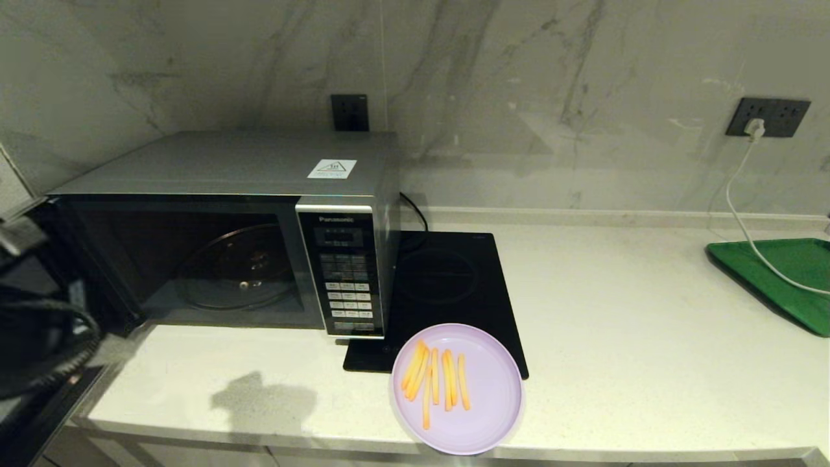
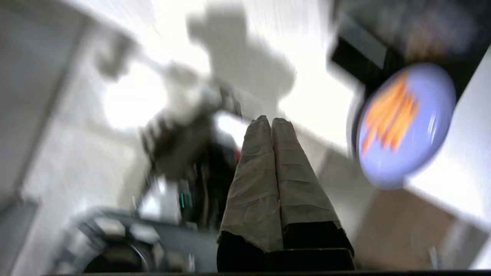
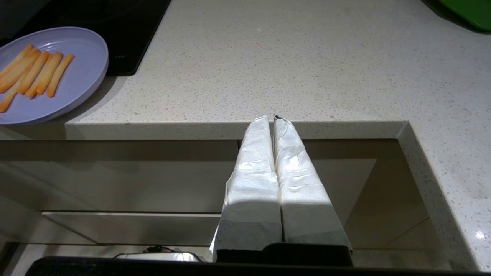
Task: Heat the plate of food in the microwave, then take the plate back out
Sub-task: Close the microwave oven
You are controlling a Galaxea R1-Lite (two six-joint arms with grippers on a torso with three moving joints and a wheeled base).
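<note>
The pale stone counter [image 1: 616, 324] carried the microwave [image 1: 259, 214] at ten o'clock, door open. The plate of food [image 1: 457, 388] sat at six o'clock, overlapping the black hob [image 1: 447, 285]. The left gripper [image 2: 271, 122] and right gripper [image 3: 273, 119] were both closed, empty (off the counter).

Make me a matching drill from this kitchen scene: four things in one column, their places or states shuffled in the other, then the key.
Things
1. plate
2. microwave
3. tray
4. hob

Places or states
A. beside the microwave, partly under the plate
B. door open, turntable bare
C. at the counter's front edge, holding fries
D. far right, white cable across it

Pairs: 1-C, 2-B, 3-D, 4-A
</note>
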